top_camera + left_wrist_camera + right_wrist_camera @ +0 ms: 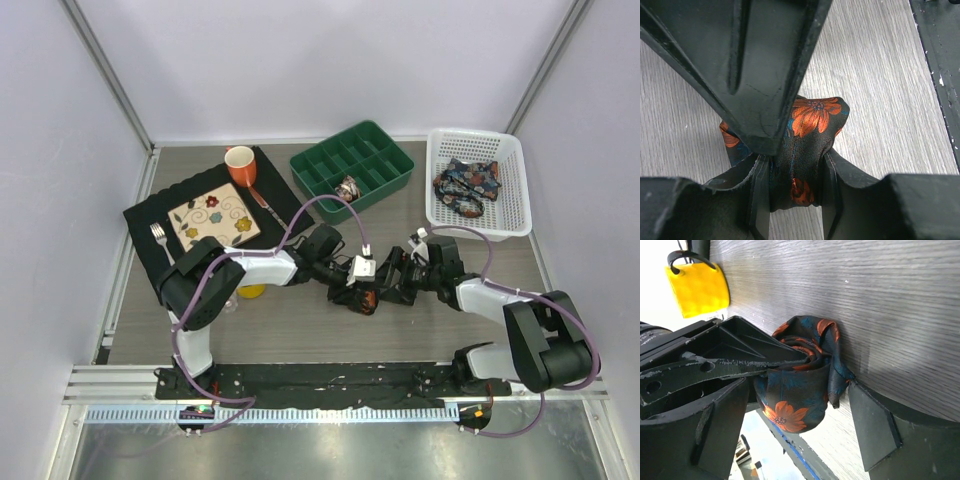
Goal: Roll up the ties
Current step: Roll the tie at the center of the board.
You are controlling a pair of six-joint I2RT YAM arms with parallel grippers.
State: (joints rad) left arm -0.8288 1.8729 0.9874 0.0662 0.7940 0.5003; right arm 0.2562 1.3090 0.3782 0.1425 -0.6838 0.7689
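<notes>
at the middle of the counter (300, 330), toward 6 o'clock from the green tray (395, 165): a rolled tie (790, 410), dark glossy cloth with orange flowers, wound into a fat coil. resting on the wood or held just off it, cannot tell which. pinched across its waist by the left pincer (794, 165), closed on the cloth from both sides, with the top of the coil bulging above the grip. straddled by the right pincer (800, 387), spread wide at 9 and 3 o'clock of the coil in the right wrist view and gripping nothing, only a loose flap of cloth near the 3 o'clock finger. looks light, soft and slippery, with no stiffness of its own. likely to spring open or telescope sideways once let go, given the outer end standing loose at 1 o'clock of the coil. best taken across the full width of the coil, pads flat on the round sides and the tail trapped underneath, never by one layer or an edge. no hard squeeze needed, probably only good for flattening it. elsewhere in the top view: a second coil (348, 187) in a compartment of the green tray at 12 o'clock, and loose ties (468, 185) heaped in the white basket (510, 190) at 2 o'clock, well apart from both pincers.
</notes>
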